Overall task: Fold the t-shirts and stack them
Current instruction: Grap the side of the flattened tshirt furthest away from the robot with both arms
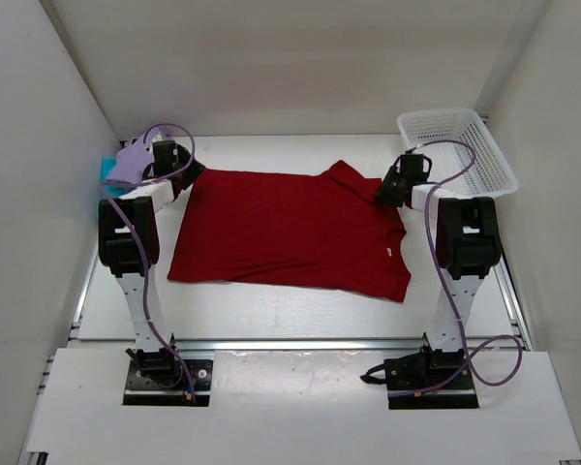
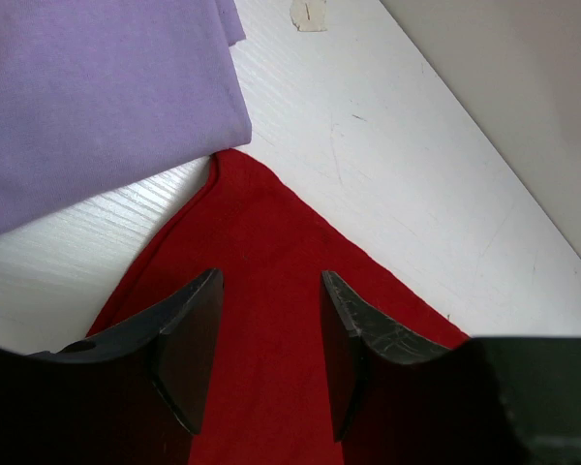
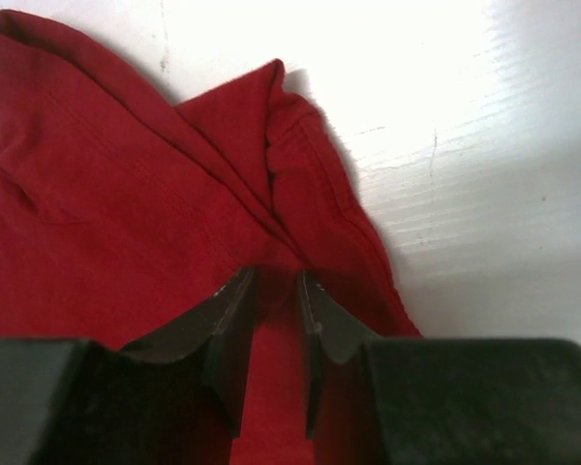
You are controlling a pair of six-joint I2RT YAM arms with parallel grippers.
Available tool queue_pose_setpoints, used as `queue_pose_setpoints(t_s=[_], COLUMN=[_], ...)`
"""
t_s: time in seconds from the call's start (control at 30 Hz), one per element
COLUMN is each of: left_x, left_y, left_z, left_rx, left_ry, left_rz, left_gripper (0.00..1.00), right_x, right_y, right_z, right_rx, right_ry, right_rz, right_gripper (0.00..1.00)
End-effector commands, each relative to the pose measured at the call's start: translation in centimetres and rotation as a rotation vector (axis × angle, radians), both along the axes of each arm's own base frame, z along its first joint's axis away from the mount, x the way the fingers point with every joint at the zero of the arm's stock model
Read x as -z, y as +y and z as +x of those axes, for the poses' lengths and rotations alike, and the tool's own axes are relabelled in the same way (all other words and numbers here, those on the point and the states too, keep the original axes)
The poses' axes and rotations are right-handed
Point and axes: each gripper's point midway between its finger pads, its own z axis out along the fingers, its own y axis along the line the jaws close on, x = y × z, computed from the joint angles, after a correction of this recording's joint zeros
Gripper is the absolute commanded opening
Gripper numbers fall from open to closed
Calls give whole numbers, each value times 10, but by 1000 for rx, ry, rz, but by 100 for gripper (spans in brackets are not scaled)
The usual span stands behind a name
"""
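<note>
1. Dark red t-shirt [image 1: 281,232] lies flat on counter [image 1: 271,312], spread for folding.
2. Left fingers [image 2: 189,339] wide over its far corner, holding nothing.
3. Right fingers [image 3: 228,334] narrow at the sleeve; cannot tell if gripping.

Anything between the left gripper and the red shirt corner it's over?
Nothing visible. The left gripper hangs open over a corner of the dark red shirt; the lavender shirt lies just past that corner's tip, clear of the jaws.

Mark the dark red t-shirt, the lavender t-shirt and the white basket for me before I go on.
dark red t-shirt [image 1: 290,232]: top view, middle of its spread body.
lavender t-shirt [image 2: 97,97]: left wrist view, flat cloth up-left of its corner.
white basket [image 1: 495,155]: top view, its right mesh wall.
</note>
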Motion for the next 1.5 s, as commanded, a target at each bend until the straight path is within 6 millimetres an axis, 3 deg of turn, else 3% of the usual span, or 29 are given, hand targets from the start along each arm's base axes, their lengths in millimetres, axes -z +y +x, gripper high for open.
queue_pose_setpoints(t_s=[0.0,0.17,0.37,0.53,0.63,0.87,1.0,1.07,1.1,1.2,1.4,1.47], left_x=[-15,-14,-11,-9,-10,-21,-19,-17,-11,-8,4,-1], left_y=[1,4,8,8,11,20,25,26,12,11,-1,-4], left_z=[11,11,10,9,10,18,19,24,24,30,31,32], left_rx=[-1,-4,-12,-12,-11,-8,-1,13,38,48,97,101], left_ry=[-38,-32,-25,-20,-20,19,39,49,68,90,154,140], left_rz=[14,13,13,19,33,218,277,297,305,320,424,416], left_gripper=[55,54,55,55,55,57,58,58,58,58,54,55], right_x=[-8,-3,-4,-17,-33,-99,-121,-124,-124,-138,-134,-132], right_y=[-8,-8,-9,-10,-13,-7,-8,-4,-7,-10,-1,1], right_z=[14,17,18,20,24,38,38,37,36,35,30,30], right_rx=[15,8,10,12,10,-44,-58,-71,-78,-84,-127,-138], right_ry=[-24,-5,-6,-38,-87,-230,-267,-270,-273,-306,-304,-311], right_rz=[0,20,21,25,18,16,-6,1,-16,-46,-14,-9], right_gripper=[22,17,5,0,0,0,0,0,0,0,0,0])
